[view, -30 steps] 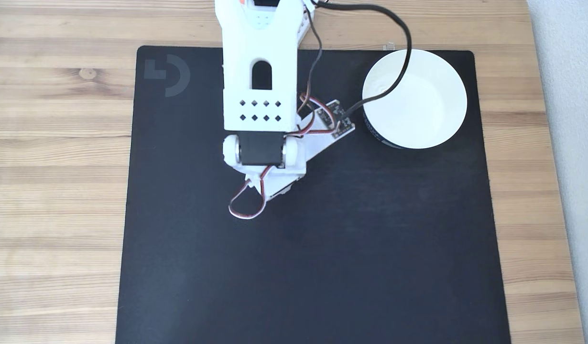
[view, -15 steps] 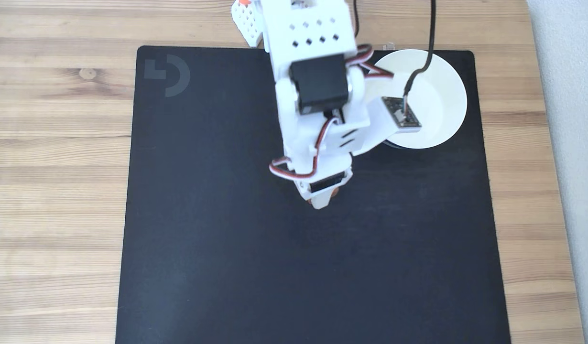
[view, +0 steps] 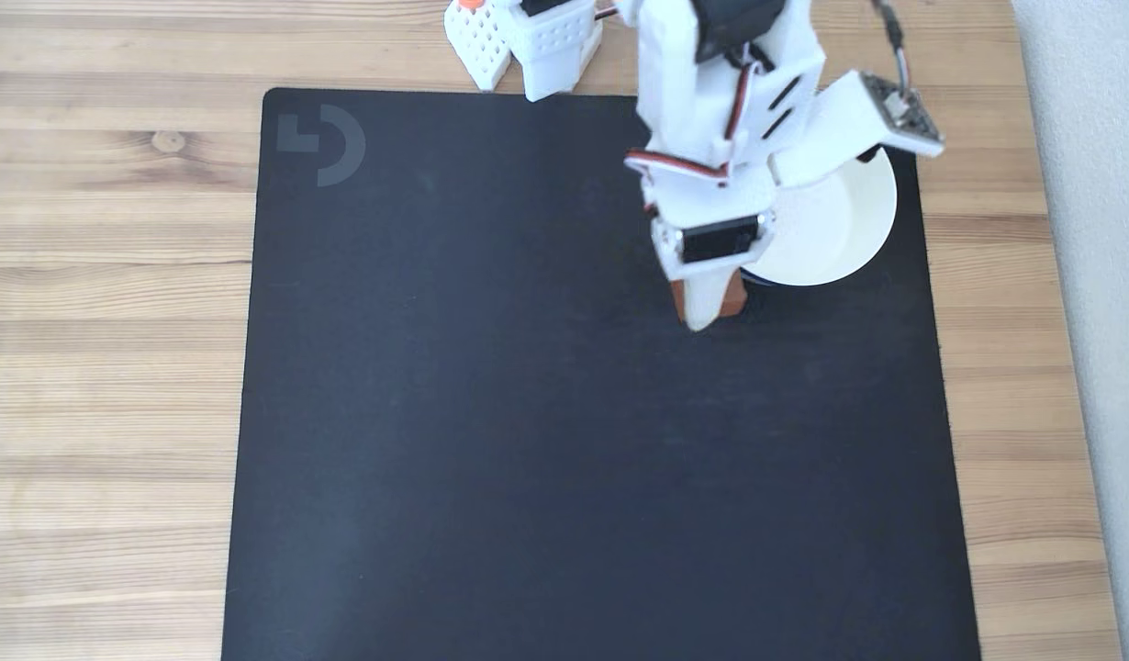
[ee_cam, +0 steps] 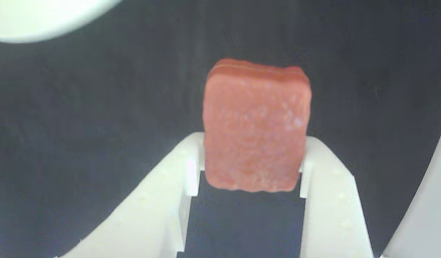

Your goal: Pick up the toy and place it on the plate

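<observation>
**Claw holds the toy above the mat, beside the plate**

The claw [ee_cam: 249,168] is clamped on the toy [ee_cam: 255,125]: in the wrist view its two white fingers press the lower sides of the reddish-brown block, which stands up between them in the middle of the frame, its rough face toward the camera and a faint groove along its top edge. Behind it lies only dark mat.

In the fixed view the claw [view: 707,308] sits right of centre in the upper half of the frame, pointing down the picture, with slivers of the toy [view: 735,301] showing on either side of a white finger. The toy is over the black mat [view: 528,441], just beside the lower left rim of the plate [view: 840,229], not over its white inside. The arm covers the plate's left part. In the wrist view the plate [ee_cam: 34,18] appears as a white curve at the upper left corner. The mat rests on a wooden tabletop [view: 106,321].
</observation>
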You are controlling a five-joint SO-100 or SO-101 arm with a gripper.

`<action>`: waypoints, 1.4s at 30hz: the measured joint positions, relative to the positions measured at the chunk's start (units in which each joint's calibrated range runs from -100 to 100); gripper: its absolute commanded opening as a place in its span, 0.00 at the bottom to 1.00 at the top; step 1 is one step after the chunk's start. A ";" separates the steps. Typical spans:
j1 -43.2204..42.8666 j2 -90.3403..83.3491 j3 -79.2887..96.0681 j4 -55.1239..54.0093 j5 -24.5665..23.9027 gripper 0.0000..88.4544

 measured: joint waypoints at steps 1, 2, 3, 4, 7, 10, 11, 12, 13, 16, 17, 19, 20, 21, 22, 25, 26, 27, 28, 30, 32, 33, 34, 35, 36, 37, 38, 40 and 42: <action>-2.50 -1.33 3.31 -2.03 -1.54 0.03; -2.91 -1.75 4.25 -2.62 -1.96 0.03; -3.00 -2.66 5.67 -3.88 -2.78 0.03; -4.08 -3.83 8.22 -5.83 -4.07 0.03; -7.99 -7.41 14.83 -10.89 -6.80 0.03; -12.07 -11.41 20.41 -13.93 -9.06 0.03; -12.23 -11.91 20.97 -14.18 -9.37 0.03; -12.40 -12.57 22.01 -14.44 -10.04 0.03; -13.23 -13.24 23.43 -14.44 -10.81 0.03; -16.23 -14.82 25.89 -15.03 -12.25 0.03; -16.98 -15.40 26.92 -15.70 -12.72 0.03; -19.89 -16.49 29.10 -16.97 -13.64 0.03; -21.22 -17.65 31.27 -18.49 -14.52 0.03; -21.31 -17.99 32.03 -18.83 -14.77 0.03; -22.06 -18.73 33.16 -19.92 -15.19 0.03; -23.22 -21.15 38.45 -24.40 -15.70 0.04; -23.14 -21.82 39.49 -25.16 -15.86 0.04; -23.39 -22.31 40.34 -25.41 -15.75 0.06; -23.80 -22.56 40.43 -25.50 -15.75 0.14; -23.30 -23.15 40.72 -25.50 -15.75 0.23; -23.64 -23.15 40.81 -25.50 -15.75 0.25; -24.14 -23.15 40.81 -25.50 -15.75 0.25; -24.14 -23.15 40.81 -25.66 -15.75 0.25; -23.80 -23.15 40.81 -25.66 -15.75 0.25; -23.64 -23.15 40.81 -25.66 -15.75 0.25; -23.55 -23.15 40.81 -25.66 -15.75 0.25; -23.64 -23.15 40.81 -25.66 -15.75 0.25; -23.97 -23.23 40.81 -25.66 -15.75 0.25; -23.97 -23.31 40.81 -25.66 -15.75 0.22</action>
